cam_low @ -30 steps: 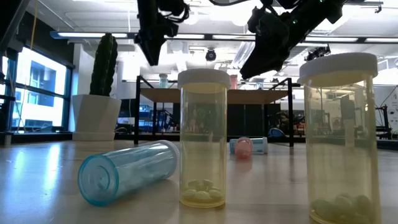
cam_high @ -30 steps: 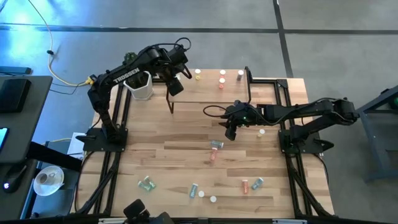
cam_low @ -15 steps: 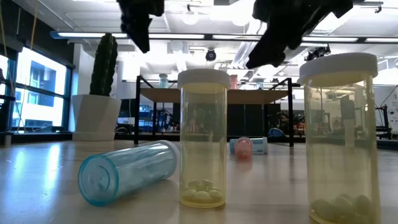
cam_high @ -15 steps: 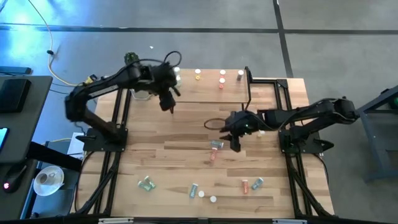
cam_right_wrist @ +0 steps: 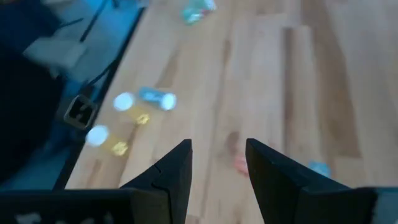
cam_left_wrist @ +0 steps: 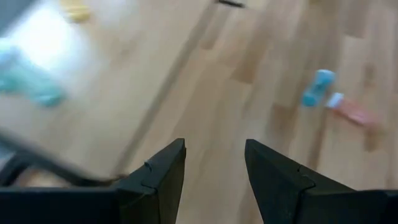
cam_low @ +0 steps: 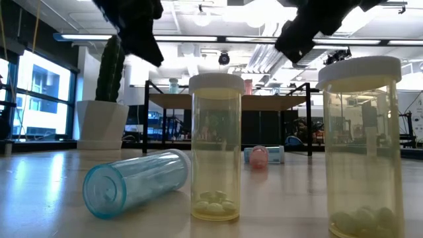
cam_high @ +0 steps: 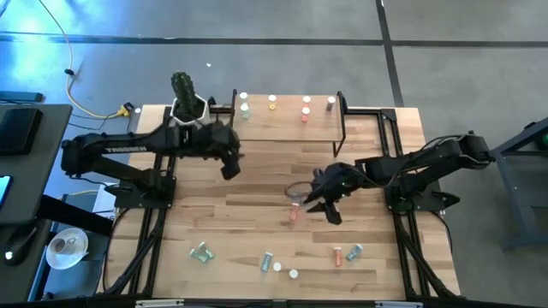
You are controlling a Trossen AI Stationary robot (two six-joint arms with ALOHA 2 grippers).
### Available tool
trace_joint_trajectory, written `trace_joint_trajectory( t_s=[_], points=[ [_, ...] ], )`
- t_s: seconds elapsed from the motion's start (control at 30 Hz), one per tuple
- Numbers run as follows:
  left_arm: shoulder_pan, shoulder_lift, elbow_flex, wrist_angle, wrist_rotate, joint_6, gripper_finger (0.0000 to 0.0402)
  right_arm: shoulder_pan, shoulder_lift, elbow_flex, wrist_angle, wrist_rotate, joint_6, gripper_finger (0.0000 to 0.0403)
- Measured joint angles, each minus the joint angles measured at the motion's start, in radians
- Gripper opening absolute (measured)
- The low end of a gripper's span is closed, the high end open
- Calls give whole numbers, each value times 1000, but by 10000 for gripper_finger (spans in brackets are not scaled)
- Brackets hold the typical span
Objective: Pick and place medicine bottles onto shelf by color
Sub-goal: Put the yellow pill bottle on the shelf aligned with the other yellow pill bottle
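Dark left gripper (cam_high: 229, 168) raised, fingers (cam_left_wrist: 158, 180) apart.

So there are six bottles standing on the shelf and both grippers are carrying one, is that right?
Not quite. Six bottles do stand on the shelf, but the left gripper and right gripper are both open with nothing between their fingers, as the two wrist views show.

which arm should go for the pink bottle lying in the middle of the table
Probably the right. In the high view the right hand, empty with fingers apart, hangs just beside the lying pink bottle. The left hand, also open and empty, is farther off, nearer the shelf.
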Motion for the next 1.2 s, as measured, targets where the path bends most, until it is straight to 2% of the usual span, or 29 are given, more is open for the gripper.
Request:
trace_joint_trajectory(
  t_s=[0.2,0.43,0.7,1.0,1.2],
  points=[
    [-78,0,-132,185,29,-53,156,89,15,0,81,12,-14,154],
    [-115,3,-160,279,26,-79,156,210,98,0,199,87,-84,185],
    [-119,3,-160,305,25,-79,156,296,237,0,363,87,-127,184],
    [-119,3,-160,303,24,-89,157,343,375,0,501,71,-153,184],
    [-119,3,-160,305,22,-106,157,367,461,0,652,38,-149,184]
  ],
)
